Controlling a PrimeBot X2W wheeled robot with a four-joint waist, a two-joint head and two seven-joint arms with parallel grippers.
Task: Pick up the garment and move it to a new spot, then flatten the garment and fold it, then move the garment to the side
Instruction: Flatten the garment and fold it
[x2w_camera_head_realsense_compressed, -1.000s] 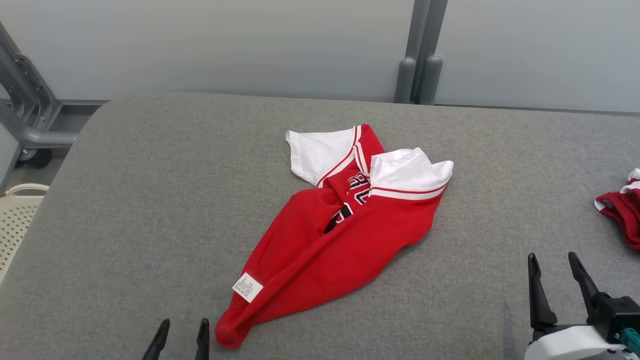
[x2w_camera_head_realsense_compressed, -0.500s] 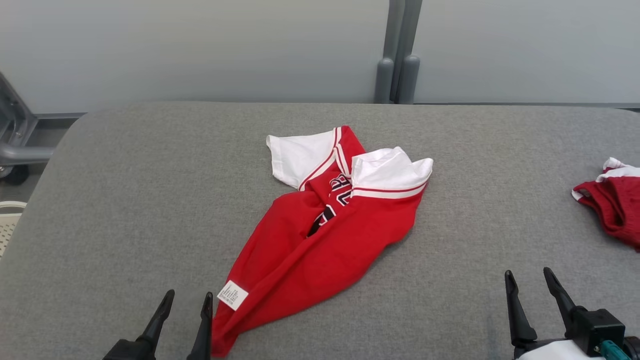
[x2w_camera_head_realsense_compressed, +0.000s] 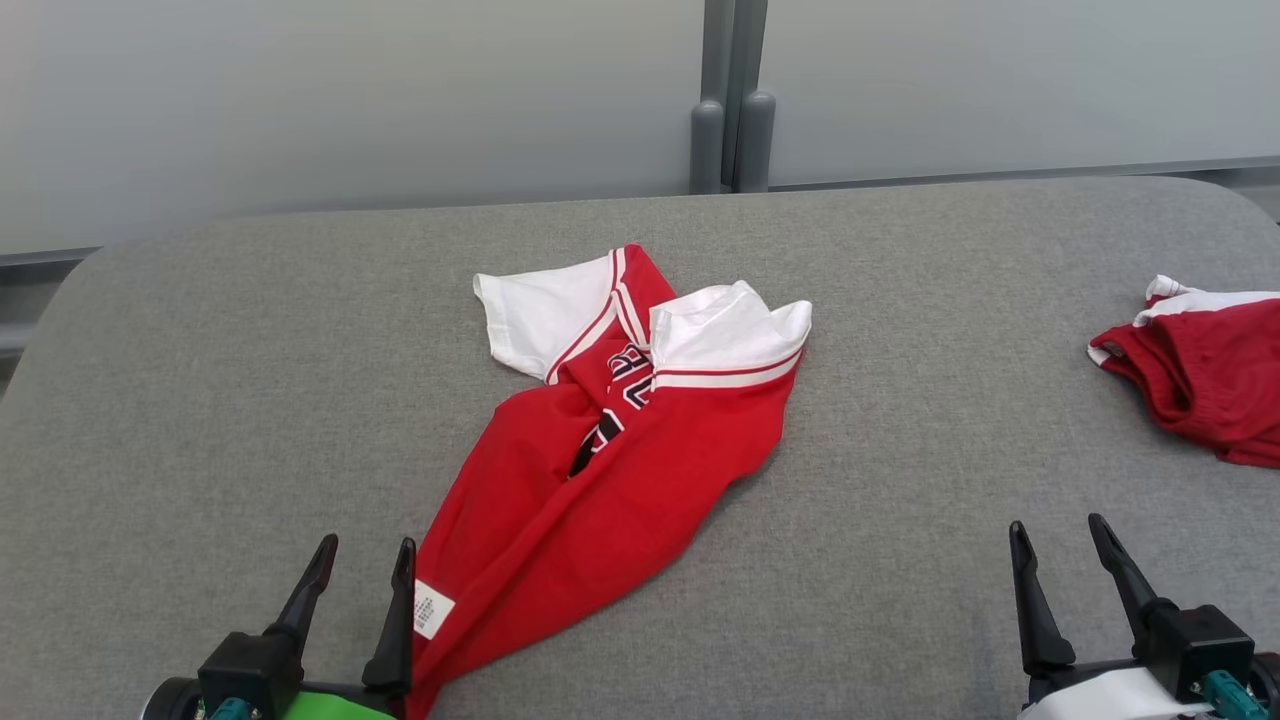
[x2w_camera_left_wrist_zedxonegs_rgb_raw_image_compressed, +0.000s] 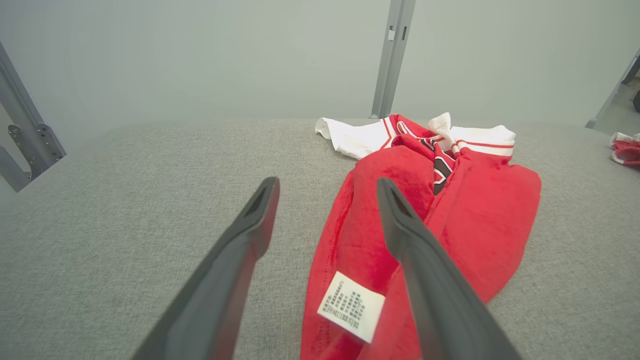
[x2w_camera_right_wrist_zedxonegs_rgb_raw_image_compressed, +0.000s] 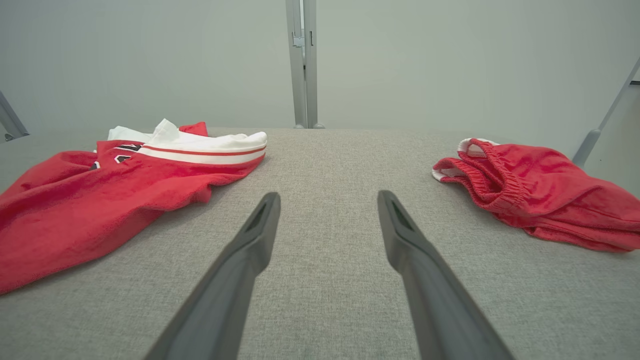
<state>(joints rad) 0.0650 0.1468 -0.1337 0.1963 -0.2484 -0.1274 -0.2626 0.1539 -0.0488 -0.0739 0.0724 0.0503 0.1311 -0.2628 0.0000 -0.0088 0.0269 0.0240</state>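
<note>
The garment is a red jersey with white sleeves and dark lettering, lying crumpled and bunched lengthwise on the middle of the grey padded table. A white care label shows at its near hem. My left gripper stands open at the lower left, its right finger just beside the hem and label. My right gripper is open at the lower right, well clear of the jersey, with bare table between its fingers.
Red shorts with white trim lie at the table's right edge. A grey post stands behind the table against a pale wall. A grey frame shows at the far left.
The head camera has turned right and down, shifting the whole picture left. More of both grippers and the red shorts has come into view. The jersey lies as before.
</note>
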